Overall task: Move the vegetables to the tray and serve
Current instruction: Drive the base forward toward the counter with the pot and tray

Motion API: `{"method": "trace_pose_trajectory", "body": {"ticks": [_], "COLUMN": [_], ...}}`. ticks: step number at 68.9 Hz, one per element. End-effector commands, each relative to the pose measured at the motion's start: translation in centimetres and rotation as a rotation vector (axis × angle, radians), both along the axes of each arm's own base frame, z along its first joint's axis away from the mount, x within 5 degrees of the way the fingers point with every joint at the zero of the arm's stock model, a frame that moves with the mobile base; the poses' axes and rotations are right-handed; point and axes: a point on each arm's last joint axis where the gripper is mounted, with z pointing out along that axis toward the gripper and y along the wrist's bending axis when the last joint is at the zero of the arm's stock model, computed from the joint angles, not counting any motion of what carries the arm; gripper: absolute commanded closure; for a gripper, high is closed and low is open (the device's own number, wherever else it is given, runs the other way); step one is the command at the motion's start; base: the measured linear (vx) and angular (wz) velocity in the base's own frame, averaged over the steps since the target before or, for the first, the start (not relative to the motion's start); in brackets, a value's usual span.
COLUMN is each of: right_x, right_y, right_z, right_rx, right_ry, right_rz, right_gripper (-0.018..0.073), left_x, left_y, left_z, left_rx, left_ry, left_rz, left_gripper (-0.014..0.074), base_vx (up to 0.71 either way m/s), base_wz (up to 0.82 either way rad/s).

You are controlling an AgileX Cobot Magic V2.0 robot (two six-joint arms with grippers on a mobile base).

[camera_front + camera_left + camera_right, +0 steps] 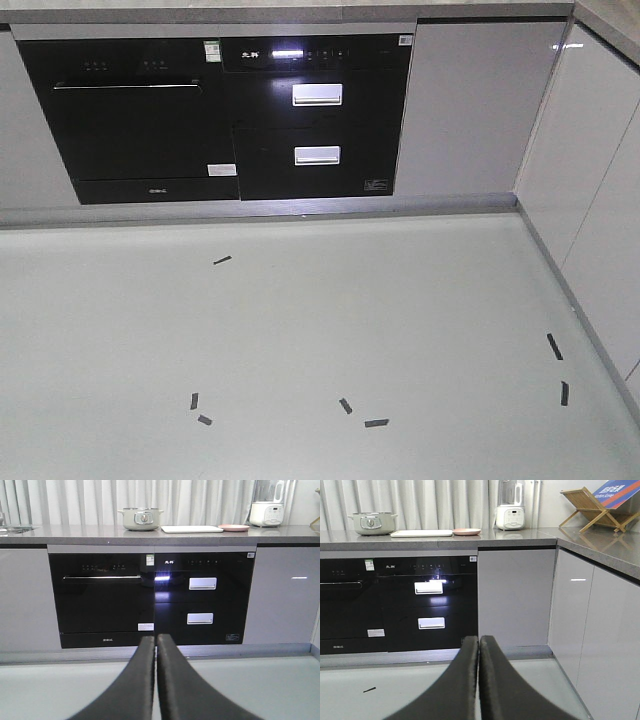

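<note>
Cream tray (191, 529) sits on far counter, just beside pink plate (233, 528); lettuce too distant to make out. Left gripper (155, 639) and right gripper (479, 639) both pressed together, empty. Approach stage, seemingly; next: close in, raise arms to counter.

on my right wrist feed the right gripper (479, 640) has its fingers pressed together. beyond it, the tray (421, 533) lies on the counter (520, 536), a pot (372, 523) just left of it, a pink plate (467, 531) just right, and a blender (510, 510) farther right.
</note>
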Motion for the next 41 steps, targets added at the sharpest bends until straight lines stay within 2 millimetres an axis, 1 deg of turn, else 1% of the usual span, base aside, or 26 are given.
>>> {"method": "trace_pose_trajectory", "body": {"ticks": [1,41], "right_x": [-0.01,-0.01], "right_y": [-0.04,-0.04], "right_z": [0.2,0.2], "right_rx": [-0.003,-0.003], "right_ry": [-0.066,-0.066], "right_rz": [-0.007,-0.007], "right_gripper": [0.0561,0.0561], "left_x": [0.01,0.01], "left_y": [0.03,0.03], "left_z": [-0.19,-0.19], "left_rx": [-0.008,-0.008], "left_ry": [-0.061,-0.061], "left_rz": [0.0,0.0], "left_gripper": [0.0602,0.0602], "base_vx": [0.0,0.0], "base_wz": [0.0,0.0]}}
